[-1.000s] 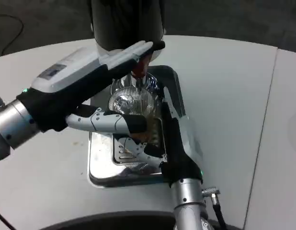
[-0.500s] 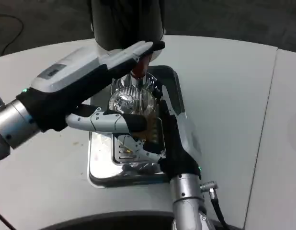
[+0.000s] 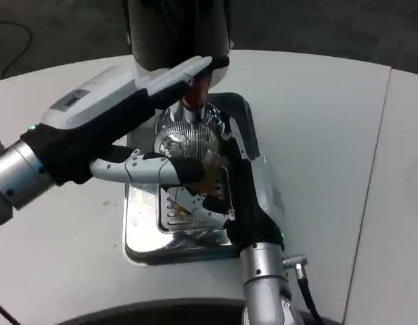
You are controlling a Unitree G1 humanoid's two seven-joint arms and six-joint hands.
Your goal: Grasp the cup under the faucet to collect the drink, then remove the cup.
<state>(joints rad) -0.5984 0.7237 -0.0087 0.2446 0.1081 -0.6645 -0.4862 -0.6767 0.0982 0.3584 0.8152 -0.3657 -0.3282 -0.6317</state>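
Closing around the cup [image 3: 203, 177] under the faucet [image 3: 193, 103] over the drip tray [image 3: 138, 230], the right robot hand [image 3: 246, 183] is edging slightly leftward; the left robot hand [image 3: 121, 115] is reaching toward the faucet lever, grasp unclear, so filling seems underway.

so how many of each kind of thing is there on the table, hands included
hands: 2, left hand and right hand
cups: 1, cup
metal drip trays: 1, tray
drink dispensers: 1, dispenser
total: 5
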